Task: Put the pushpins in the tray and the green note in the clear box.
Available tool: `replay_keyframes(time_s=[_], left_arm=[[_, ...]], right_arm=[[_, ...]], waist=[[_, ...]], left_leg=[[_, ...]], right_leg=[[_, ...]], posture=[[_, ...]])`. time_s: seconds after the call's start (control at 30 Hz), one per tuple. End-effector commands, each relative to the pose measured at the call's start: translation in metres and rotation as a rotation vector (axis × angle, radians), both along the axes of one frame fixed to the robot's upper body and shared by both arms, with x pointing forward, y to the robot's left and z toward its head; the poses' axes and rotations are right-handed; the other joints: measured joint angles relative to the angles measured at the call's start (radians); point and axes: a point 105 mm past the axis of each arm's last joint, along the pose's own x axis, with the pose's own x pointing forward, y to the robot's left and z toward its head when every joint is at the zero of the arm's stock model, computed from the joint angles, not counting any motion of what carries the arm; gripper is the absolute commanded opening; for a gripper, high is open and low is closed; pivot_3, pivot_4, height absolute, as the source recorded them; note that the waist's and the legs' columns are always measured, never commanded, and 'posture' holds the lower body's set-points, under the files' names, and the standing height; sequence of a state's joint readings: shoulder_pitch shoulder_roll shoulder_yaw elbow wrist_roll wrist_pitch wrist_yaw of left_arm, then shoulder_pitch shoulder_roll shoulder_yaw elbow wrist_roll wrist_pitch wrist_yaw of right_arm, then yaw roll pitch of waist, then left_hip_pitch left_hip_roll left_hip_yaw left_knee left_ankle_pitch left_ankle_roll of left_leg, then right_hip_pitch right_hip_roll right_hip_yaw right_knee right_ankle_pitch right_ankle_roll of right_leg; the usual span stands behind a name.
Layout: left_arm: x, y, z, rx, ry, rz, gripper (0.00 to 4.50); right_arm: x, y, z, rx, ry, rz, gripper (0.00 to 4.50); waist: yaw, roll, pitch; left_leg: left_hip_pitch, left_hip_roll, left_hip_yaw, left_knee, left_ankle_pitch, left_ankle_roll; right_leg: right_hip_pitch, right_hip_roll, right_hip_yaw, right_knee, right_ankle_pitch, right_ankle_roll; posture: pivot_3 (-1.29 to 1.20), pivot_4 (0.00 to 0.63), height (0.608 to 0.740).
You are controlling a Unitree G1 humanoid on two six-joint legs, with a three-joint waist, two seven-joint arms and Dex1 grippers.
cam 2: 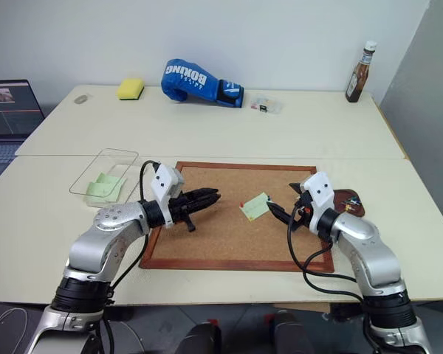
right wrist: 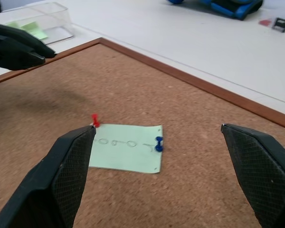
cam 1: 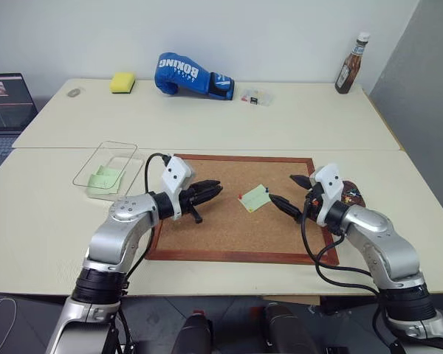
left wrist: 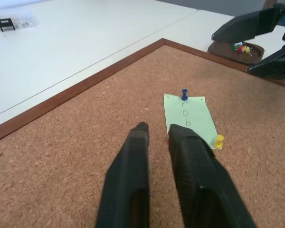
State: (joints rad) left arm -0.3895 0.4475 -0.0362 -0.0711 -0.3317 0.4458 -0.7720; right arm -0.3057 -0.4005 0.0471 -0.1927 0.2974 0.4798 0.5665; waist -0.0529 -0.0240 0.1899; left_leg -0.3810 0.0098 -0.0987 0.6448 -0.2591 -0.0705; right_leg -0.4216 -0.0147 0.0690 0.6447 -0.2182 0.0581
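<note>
The green note (left wrist: pixel 189 118) lay flat on the cork board (cam 1: pixel 207 236), and it lay flat for a reason: pushpins held it down. A blue pin (left wrist: pixel 184 94) stood at one edge, a yellow one (left wrist: pixel 219 141) at a corner, a red one (right wrist: pixel 95 120) at another. By my reading, the paper would not come away until those pins were out.

The left end effector (left wrist: pixel 156 135) sat level over the cork, clenched on nothing, its tips just short of the note's near edge and beside the yellow pin. The right end effector (right wrist: pixel 156 156) faced it from the other side, spread wide and carrying nothing, with the note lying between its two pads (right wrist: pixel 71 166) and the red pin just off one of them.

The tray (left wrist: pixel 247 51) waited behind the right arm at the board's edge, some coloured pins already in it. The clear box (cam 1: pixel 107 166) stood on the bench (cam 1: pixel 52 221) off the board's left side, well apart from the note, with green paper inside. So the pins looked the likely first job.
</note>
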Motion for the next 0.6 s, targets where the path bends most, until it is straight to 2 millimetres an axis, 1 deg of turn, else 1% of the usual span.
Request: replay_keyframes(time_s=[0.03,0.17,0.3,0.4,0.47,0.6], left_arm=[[-0.004,-0.006,-0.001,-0.005,-0.024,0.009,0.02],[-0.009,-0.010,-0.018,0.021,0.028,0.008,0.02],[-0.013,-0.011,-0.045,0.092,0.108,0.013,0.02],[-0.014,-0.010,-0.068,0.177,0.160,0.020,0.02],[-0.014,-0.011,-0.073,0.198,0.168,0.016,0.02],[-0.013,-0.014,-0.073,0.201,0.175,0.007,0.02]], right_arm=[[0.007,0.009,0.013,0.021,-0.068,-0.016,4.50],[0.012,0.019,0.010,0.035,-0.065,-0.020,4.50],[0.015,0.027,0.004,0.034,-0.052,-0.014,4.50],[0.017,0.029,-0.009,-0.006,-0.018,-0.010,4.50],[0.018,0.031,-0.014,-0.021,-0.005,-0.002,4.50],[0.025,0.033,-0.016,-0.015,0.006,-0.016,4.50]], waist=[[-0.003,0.000,0.000],[-0.003,0.000,0.000],[-0.003,0.000,0.000],[-0.003,0.000,0.000],[-0.001,0.002,-0.001],[-0.001,0.003,-0.002]], left_leg=[[0.000,0.000,0.000,0.000,0.000,0.000],[0.001,0.000,0.000,0.000,0.000,0.000],[0.001,0.000,0.000,0.000,0.000,0.000],[0.001,0.000,0.000,0.000,0.000,0.000],[0.002,0.000,0.000,0.000,0.000,0.000],[0.003,0.000,0.000,0.000,0.000,0.000]], right_leg=[[0.000,0.000,0.000,0.000,0.000,0.000],[0.000,0.000,0.000,0.001,0.000,0.000],[0.000,0.000,0.000,0.001,0.000,0.000],[0.000,0.000,0.000,0.001,0.000,0.000],[0.001,0.000,0.000,0.001,0.000,0.000],[0.002,0.000,0.000,0.001,0.000,0.000]], posture=[[0.00,0.150,0.740],[0.00,0.150,0.740],[0.00,0.150,0.740],[0.00,0.150,0.740],[0.00,0.150,0.740],[0.00,0.150,0.740]])
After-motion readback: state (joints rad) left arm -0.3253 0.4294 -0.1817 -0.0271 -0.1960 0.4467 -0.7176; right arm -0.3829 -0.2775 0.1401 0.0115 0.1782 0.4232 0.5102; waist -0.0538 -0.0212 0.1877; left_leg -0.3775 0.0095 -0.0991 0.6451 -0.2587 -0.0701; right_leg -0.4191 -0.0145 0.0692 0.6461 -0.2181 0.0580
